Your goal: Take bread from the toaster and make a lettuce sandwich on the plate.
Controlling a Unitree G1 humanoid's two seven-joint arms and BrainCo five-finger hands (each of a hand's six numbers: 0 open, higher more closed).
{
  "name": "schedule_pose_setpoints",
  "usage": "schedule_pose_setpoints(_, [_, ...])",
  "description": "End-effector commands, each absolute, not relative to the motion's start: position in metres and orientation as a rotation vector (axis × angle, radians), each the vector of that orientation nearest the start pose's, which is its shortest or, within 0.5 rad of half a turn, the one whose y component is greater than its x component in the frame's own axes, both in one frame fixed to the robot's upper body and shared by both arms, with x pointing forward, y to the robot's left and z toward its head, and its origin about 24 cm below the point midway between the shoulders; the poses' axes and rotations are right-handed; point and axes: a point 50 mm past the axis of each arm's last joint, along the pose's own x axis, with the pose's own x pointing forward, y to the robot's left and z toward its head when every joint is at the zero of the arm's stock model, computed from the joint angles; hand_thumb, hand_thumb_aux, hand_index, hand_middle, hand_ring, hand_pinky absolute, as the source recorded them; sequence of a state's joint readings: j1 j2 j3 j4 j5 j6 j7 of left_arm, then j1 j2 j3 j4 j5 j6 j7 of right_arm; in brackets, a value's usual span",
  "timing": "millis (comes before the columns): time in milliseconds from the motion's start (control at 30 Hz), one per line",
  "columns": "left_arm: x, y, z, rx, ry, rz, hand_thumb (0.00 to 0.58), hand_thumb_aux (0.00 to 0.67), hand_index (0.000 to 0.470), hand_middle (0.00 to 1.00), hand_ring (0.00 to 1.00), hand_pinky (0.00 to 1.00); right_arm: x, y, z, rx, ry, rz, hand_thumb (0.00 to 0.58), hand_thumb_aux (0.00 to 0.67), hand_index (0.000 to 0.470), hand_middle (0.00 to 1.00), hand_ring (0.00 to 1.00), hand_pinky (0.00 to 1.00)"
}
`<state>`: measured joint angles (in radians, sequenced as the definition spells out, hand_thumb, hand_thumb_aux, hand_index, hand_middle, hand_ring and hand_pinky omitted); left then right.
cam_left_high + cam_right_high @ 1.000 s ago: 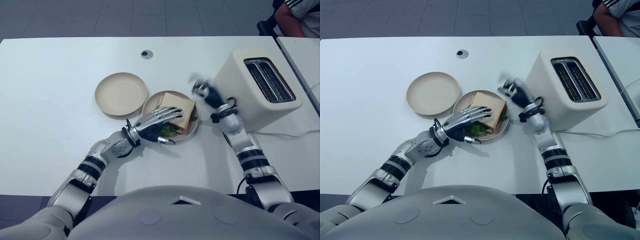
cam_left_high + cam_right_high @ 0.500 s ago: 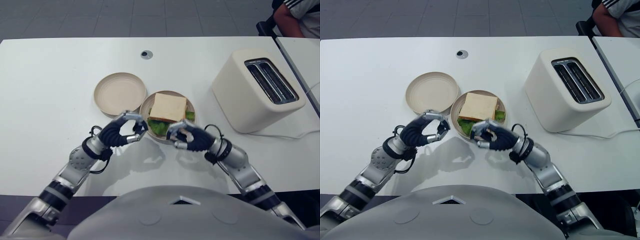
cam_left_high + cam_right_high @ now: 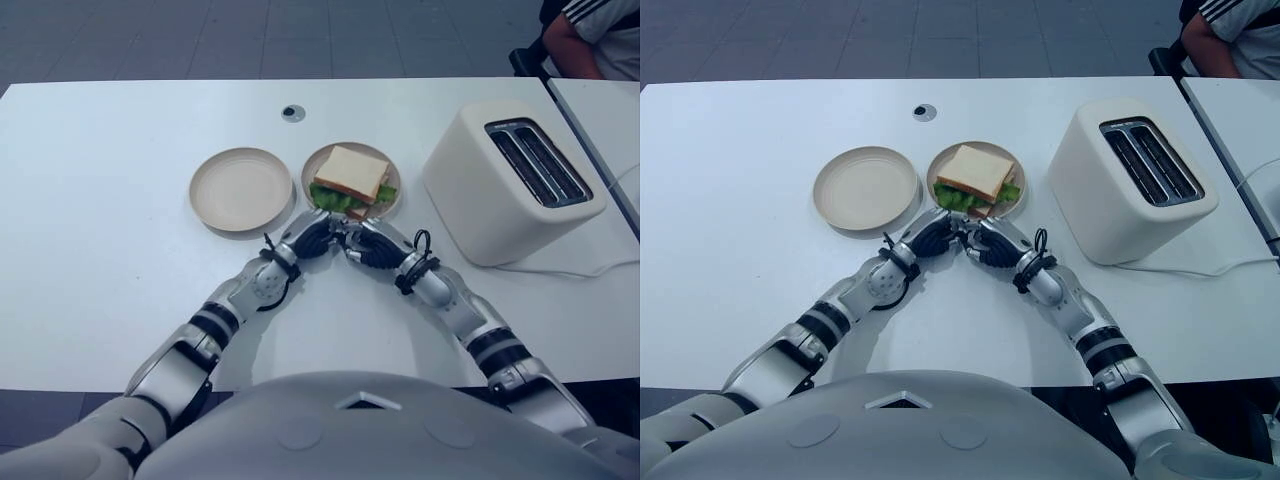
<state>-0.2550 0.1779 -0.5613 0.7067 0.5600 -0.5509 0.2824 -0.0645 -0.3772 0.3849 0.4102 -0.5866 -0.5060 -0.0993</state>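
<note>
– While both hands sit low on the bench [image 3: 120,180], where is the sandwich [image 3: 352,172]?

– On the small tan plate [image 3: 394,190] near the middle of the bench, just left of the cream toaster [image 3: 470,190]. It is stacked. A pale square slice with a thin tan crust lies on top, turned a little askew. Green lettuce [image 3: 330,198] frills out beneath it along the near edge and at the right side. A sliver of the lower slice peeks out at the near corner.

– And the hands?

– The left hand [image 3: 308,232] and the right hand [image 3: 368,241] come together just in front of that plate, knuckle to knuckle, at its near rim. The fingers [image 3: 322,225] of both are curled in, dark palms facing each other, and nothing is held in either. They reach the rim, though I cannot tell if they press on it.

– Anything beside it?

– A second plate [image 3: 241,189] of the same tan, slightly larger, sits just to the left with its rim almost touching the sandwich plate. The toaster stands apart on the right, its two long dark slots facing up. A white cable [image 3: 590,268] trails from it across the bench. Farther back, a small round grommet [image 3: 292,113] is set into the bench top.
</note>
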Motion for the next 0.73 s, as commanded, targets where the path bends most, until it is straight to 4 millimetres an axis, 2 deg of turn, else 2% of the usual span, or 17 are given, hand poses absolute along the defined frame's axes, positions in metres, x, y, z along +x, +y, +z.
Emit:
schedule_pose_setpoints(33, [0.213,0.064,-0.024,0.454,-0.323,-0.612,0.413,0.310,0.217,1.00,1.00,1.00,0.227,-0.147,-0.020,-0.807,-0.138,0.458,0.559,0.544,0.382,1.00,1.00,1.00])
schedule_pose_setpoints(67, [0.209,0.062,-0.013,0.337,-0.377,-0.612,0.000,0.000,0.000,0.08,0.08,0.08,0.227,-0.144,-0.009,-0.742,-0.208,0.425,0.291,0.197,0.138,1.00,1.00,1.00])
schedule_pose_setpoints(100, [0.205,0.060,0.001,0.209,-0.438,-0.585,0.000,0.000,0.000,0.00,0.00,0.00,0.226,-0.143,0.006,-0.654,-0.303,0.371,0.000,0.000,0.000,0.89,0.89,0.89])
schedule_pose_setpoints(133, [0.203,0.062,0.016,0.089,-0.493,-0.535,0.000,0.000,0.000,0.00,0.00,0.00,0.226,-0.144,0.023,-0.548,-0.380,0.297,0.000,0.000,0.000,0.18,0.18,0.18])
schedule_pose_setpoints(167, [0.204,0.066,0.030,-0.019,-0.546,-0.468,0.000,0.000,0.000,0.00,0.00,0.00,0.224,-0.148,0.038,-0.461,-0.456,0.224,0.000,0.000,0.000,0.00,0.00,0.00])
schedule_pose_setpoints(233, [0.211,0.077,0.045,-0.162,-0.592,-0.300,0.000,0.000,0.000,0.00,0.00,0.00,0.222,-0.156,0.058,-0.338,-0.557,0.096,0.000,0.000,0.000,0.00,0.00,0.00])
schedule_pose_setpoints(267, [0.217,0.085,0.041,-0.156,-0.568,-0.210,0.000,0.000,0.000,0.00,0.00,0.00,0.223,-0.160,0.060,-0.317,-0.566,0.049,0.000,0.000,0.000,0.00,0.00,0.00])
schedule_pose_setpoints(400, [0.227,0.105,0.013,-0.028,-0.419,-0.045,0.000,0.000,0.000,0.00,0.00,0.00,0.230,-0.170,0.037,-0.289,-0.401,0.000,0.000,0.000,0.000,0.00,0.00,0.00])
schedule_pose_setpoints(500, [0.228,0.101,0.013,0.022,-0.437,-0.046,0.000,0.000,0.000,0.00,0.00,0.00,0.231,-0.172,0.027,-0.267,-0.336,0.001,0.000,0.000,0.000,0.00,0.00,0.00])
schedule_pose_setpoints(733, [0.224,0.092,0.012,0.029,-0.436,-0.073,0.000,0.000,0.000,0.00,0.00,0.00,0.233,-0.168,0.025,-0.299,-0.347,0.028,0.000,0.000,0.000,0.00,0.00,0.00])
